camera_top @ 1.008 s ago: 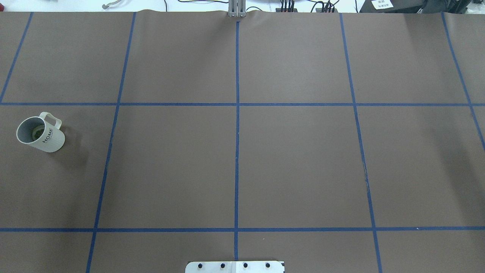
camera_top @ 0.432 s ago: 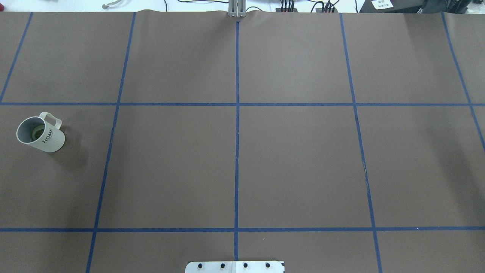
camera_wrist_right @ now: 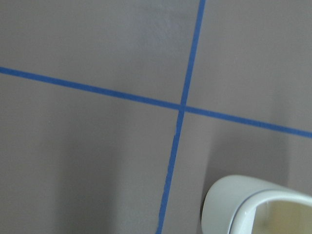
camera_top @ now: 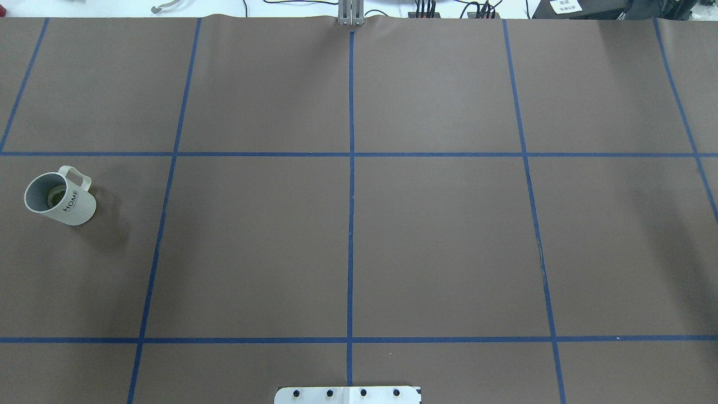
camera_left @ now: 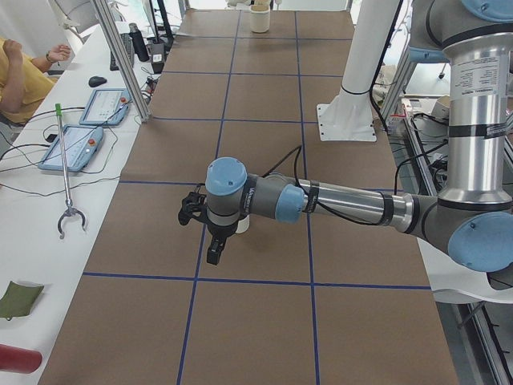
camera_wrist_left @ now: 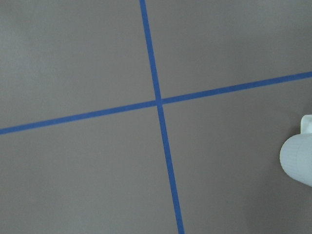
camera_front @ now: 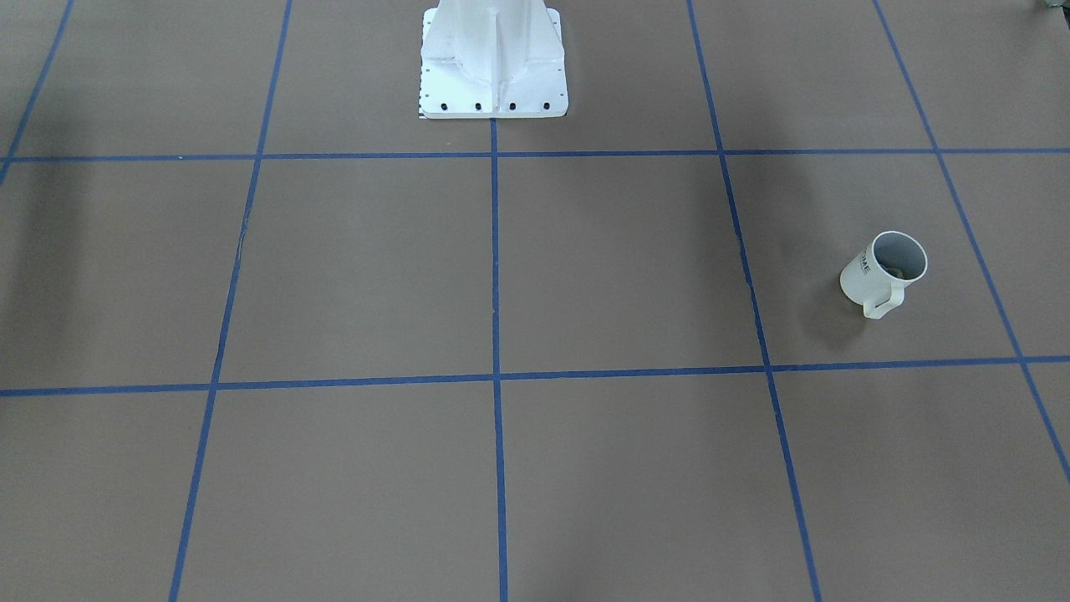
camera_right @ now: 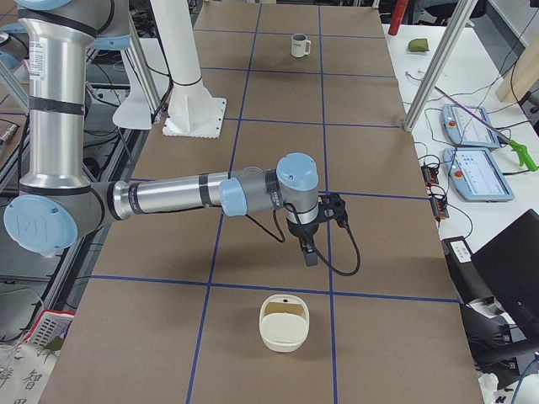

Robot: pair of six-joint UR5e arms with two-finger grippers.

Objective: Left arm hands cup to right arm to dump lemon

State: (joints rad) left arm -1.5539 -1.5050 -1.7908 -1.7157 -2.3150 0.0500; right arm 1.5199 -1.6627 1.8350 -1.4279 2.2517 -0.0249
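Observation:
The cup (camera_top: 72, 206), a white mug lettered "HOME", stands upright at the table's left side, with the lemon (camera_top: 55, 195) inside it. The front-facing view shows the cup (camera_front: 869, 272) at the right with the lemon (camera_front: 896, 272) in it. Its side shows at the right edge of the left wrist view as the cup (camera_wrist_left: 298, 163). In the exterior left view my left gripper (camera_left: 213, 257) hangs in front of the partly hidden cup (camera_left: 243, 225); I cannot tell whether it is open. My right gripper (camera_right: 309, 255) hangs over the table's right part, far from the cup (camera_right: 298, 45); its state cannot be told either.
A cream container (camera_right: 285, 321) sits on the table near my right gripper, and the container's rim (camera_wrist_right: 253, 204) shows in the right wrist view. The white robot pedestal (camera_front: 493, 67) stands at the table's robot side. A seated person (camera_left: 20, 76) and control pendants (camera_left: 76, 147) are beside the table.

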